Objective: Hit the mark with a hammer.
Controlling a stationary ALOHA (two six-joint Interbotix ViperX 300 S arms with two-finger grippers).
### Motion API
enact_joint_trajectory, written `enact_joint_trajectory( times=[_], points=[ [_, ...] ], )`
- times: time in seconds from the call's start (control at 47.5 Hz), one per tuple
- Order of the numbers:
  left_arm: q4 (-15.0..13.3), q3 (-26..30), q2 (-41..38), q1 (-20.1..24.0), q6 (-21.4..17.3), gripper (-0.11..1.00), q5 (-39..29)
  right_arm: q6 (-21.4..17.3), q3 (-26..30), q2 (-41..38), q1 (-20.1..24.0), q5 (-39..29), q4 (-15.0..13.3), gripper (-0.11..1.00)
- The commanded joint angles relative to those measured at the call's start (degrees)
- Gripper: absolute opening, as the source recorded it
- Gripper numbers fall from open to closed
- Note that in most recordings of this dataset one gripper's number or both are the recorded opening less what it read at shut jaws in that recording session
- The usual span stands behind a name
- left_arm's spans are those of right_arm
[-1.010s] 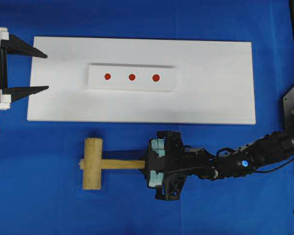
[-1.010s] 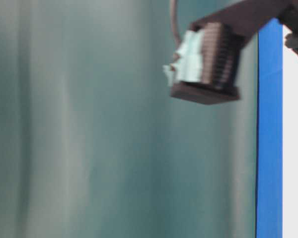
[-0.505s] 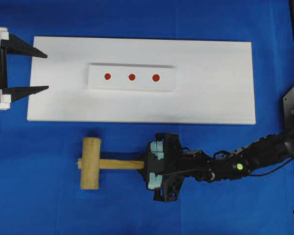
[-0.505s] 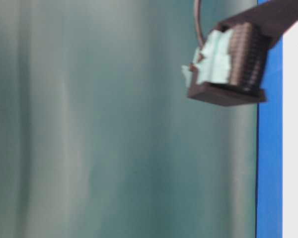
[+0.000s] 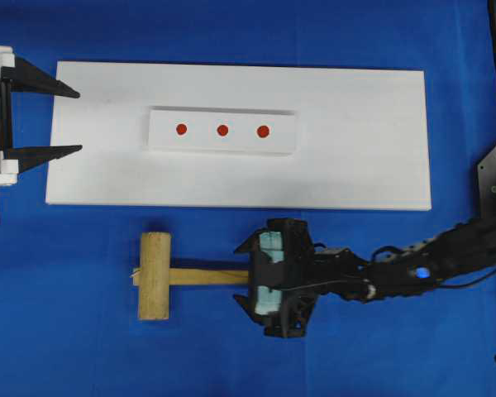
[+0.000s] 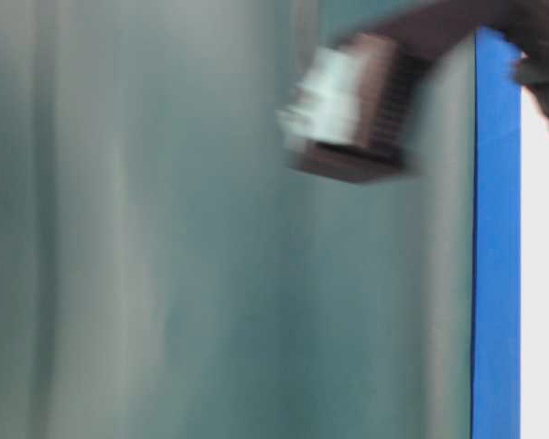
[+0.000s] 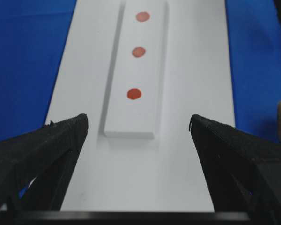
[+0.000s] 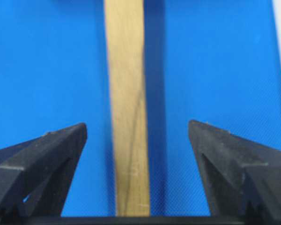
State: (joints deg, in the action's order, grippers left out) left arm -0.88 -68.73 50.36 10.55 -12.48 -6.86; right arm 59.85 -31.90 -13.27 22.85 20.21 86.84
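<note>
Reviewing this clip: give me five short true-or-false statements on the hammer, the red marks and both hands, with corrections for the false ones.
1. The hammer lies on the blue cloth, off the white board. True.
2. The right hand is clamped shut on the hammer's handle. False: its fingers stand apart on either side of the handle, as the right wrist view shows.
3. Three red marks sit in a row on a raised white strip. True.
4. The left hand holds the hammer's head. False: it is open and empty at the board's left end, far from the hammer.
5. The hammer's head rests on a red mark. False: the head lies on the cloth below the board.
</note>
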Motion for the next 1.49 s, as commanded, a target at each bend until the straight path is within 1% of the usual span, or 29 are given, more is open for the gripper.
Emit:
enact_joint_trajectory(
  times=[0.0, 0.063, 0.168, 0.337, 0.463, 0.547, 0.715, 0.821, 1.01, 1.199, 1.368, 1.473],
  points=[
    [-0.18, 0.62, -0.09, 0.18, 0.09, 0.88, 0.53, 0.44, -0.97, 5.98, -0.26, 1.32, -0.62, 0.83],
    [-0.18, 0.62, -0.09, 0.18, 0.09, 0.88, 0.53, 0.79, -2.02, 8.61, -0.62, 1.85, -0.62, 0.83],
    [-0.18, 0.62, -0.09, 0.18, 0.09, 0.88, 0.53, 2.55, -3.52, 13.18, -1.23, 2.37, -0.62, 0.83],
    [-0.18, 0.62, -0.09, 0.18, 0.70, 0.88, 0.53, 7.82, -5.19, 20.30, -3.87, 2.37, -0.62, 0.82],
    [-0.18, 0.62, -0.09, 0.00, 2.37, 0.88, 0.53, 11.51, -7.12, 24.96, -7.73, 1.93, -0.53, 0.82],
    [-0.18, 0.62, 0.18, 0.00, 2.72, 0.88, 0.53, 13.45, -9.14, 28.65, -11.51, 1.05, -0.44, 0.82],
    [-0.18, 0.62, 1.23, 0.00, 2.64, 0.88, 0.53, 15.12, -13.54, 36.56, -17.40, -1.93, -0.44, 0.82],
    [-0.18, 0.53, 2.46, 0.00, 2.64, 0.88, 0.53, 16.26, -16.96, 42.19, -19.42, -2.37, -0.35, 0.82],
    [-0.18, 0.35, 4.75, 0.00, 2.02, 0.88, 0.18, 17.58, -22.68, 51.15, -20.21, -2.46, -0.35, 0.82],
    [-0.18, -0.09, 6.68, 0.00, 1.49, 0.88, 0.09, 17.67, -30.59, 60.64, -20.13, -2.64, -0.26, 0.81],
    [-0.18, -0.97, 9.40, 0.00, 0.97, 0.88, -1.32, 17.67, -37.09, 68.91, -20.21, -2.72, 0.18, 0.80],
    [-0.18, -1.67, 10.81, 0.00, 0.88, 0.88, -2.20, 17.67, -40.25, 72.16, -20.21, -2.72, 0.18, 0.79]
  ],
)
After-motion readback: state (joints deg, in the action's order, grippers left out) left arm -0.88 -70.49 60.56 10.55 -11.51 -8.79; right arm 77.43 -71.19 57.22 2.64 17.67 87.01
